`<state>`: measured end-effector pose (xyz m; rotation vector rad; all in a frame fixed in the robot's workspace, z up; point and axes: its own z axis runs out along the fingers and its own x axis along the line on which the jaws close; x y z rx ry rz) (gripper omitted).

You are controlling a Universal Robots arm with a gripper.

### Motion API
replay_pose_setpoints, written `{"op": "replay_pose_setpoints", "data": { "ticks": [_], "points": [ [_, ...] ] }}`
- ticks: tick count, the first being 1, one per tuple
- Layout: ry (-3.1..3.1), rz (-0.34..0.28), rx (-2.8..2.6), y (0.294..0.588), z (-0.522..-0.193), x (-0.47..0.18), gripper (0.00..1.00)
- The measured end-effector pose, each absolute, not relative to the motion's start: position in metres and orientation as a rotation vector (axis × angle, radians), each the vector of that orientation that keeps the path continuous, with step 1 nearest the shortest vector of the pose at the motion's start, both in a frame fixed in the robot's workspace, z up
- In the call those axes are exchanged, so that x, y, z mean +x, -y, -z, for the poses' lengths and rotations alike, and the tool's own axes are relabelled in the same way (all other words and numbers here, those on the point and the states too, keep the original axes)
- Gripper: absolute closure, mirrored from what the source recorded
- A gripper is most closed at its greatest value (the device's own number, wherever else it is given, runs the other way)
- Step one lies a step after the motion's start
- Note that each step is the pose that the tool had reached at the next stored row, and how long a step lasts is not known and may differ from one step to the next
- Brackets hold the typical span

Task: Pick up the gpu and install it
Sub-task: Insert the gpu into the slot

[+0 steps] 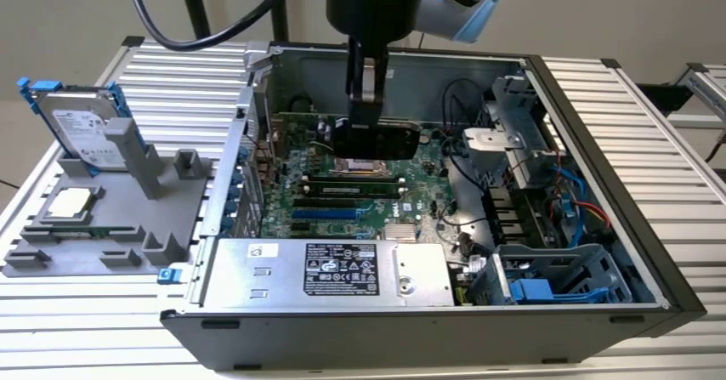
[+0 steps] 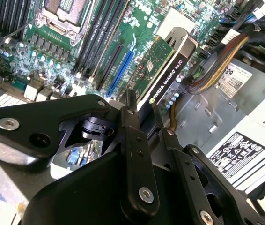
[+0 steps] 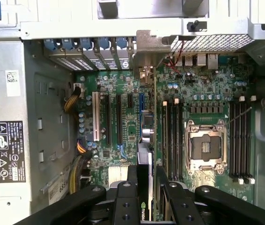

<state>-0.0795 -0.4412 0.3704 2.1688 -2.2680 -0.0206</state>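
Exterior view: my gripper (image 1: pixel 372 132) hangs inside the open case (image 1: pixel 590 99), fingers clamped on the gpu (image 1: pixel 388 141), which I hold above the motherboard (image 1: pixel 340 201), over the expansion slot area. The gpu's black shroud faces the camera. The PSU (image 1: pixel 329 271) sits along the near edge of the case. On the exterior view's left, outside the case, a grey tray (image 1: pixel 170 218) holds a hard drive (image 1: pixel 82 129) standing upright (blue clips on it) and a small square CPU (image 1: pixel 70 201) lying flat.

Second wrist view: gripper (image 2: pixel 144 115) shut on the gpu (image 2: pixel 163 63), green board on one face, black shroud w/ white print along the edge. The card hangs clear above the motherboard (image 2: pixel 43 61), just beside a blue slot (image 2: pixel 121 70). Cable bundle (image 2: pixel 217 65) and PSU (image 2: pixel 245 145) lie on the shroud side.

First wrist view: gripper (image 3: pixel 146 180) closed on the gpu (image 3: pixel 144 164), seen edge-on, running toward the rear slot brackets (image 3: pixel 90 51). It lines up roughly w/ the blue slot (image 3: pixel 141 108), between the black slots (image 3: pixel 118 117) and the RAM slots (image 3: pixel 170 136). CPU socket (image 3: pixel 205 147) is open, near the card; PSU (image 3: pixel 6 131) is well apart.
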Motion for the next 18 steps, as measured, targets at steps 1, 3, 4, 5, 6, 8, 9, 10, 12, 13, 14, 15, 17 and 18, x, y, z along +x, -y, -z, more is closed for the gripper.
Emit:
{"op": "replay_pose_setpoints", "data": {
  "ticks": [1, 3, 4, 5, 6, 8, 9, 10, 12, 13, 14, 15, 17, 18],
  "points": [
    [2.268, 0.021, 2.169, 0.4412, -0.3701, -0.0795, 1.00],
    [2.267, 0.021, 2.170, 0.4412, -0.3696, -0.0795, 1.00],
    [2.266, 0.021, 2.171, 0.4412, -0.3693, -0.0795, 1.00],
    [2.266, 0.021, 2.171, 0.4412, -0.3690, -0.0795, 1.00],
    [2.265, 0.021, 2.172, 0.4412, -0.3688, -0.0795, 1.00],
    [2.264, 0.021, 2.173, 0.4412, -0.3683, -0.0795, 1.00],
    [2.264, 0.021, 2.173, 0.4412, -0.3681, -0.0795, 1.00],
    [2.263, 0.020, 2.174, 0.4412, -0.3679, -0.0795, 1.00],
    [2.262, 0.020, 2.175, 0.4412, -0.3675, -0.0795, 1.00],
    [2.262, 0.020, 2.175, 0.4412, -0.3673, -0.0795, 1.00],
    [2.261, 0.020, 2.176, 0.4412, -0.3671, -0.0795, 1.00],
    [2.261, 0.020, 2.176, 0.4412, -0.3669, -0.0795, 1.00],
    [2.258, 0.020, 2.180, 0.4412, -0.3657, -0.0795, 1.00],
    [2.257, 0.020, 2.180, 0.4412, -0.3647, -0.0795, 1.00]
  ]
}}
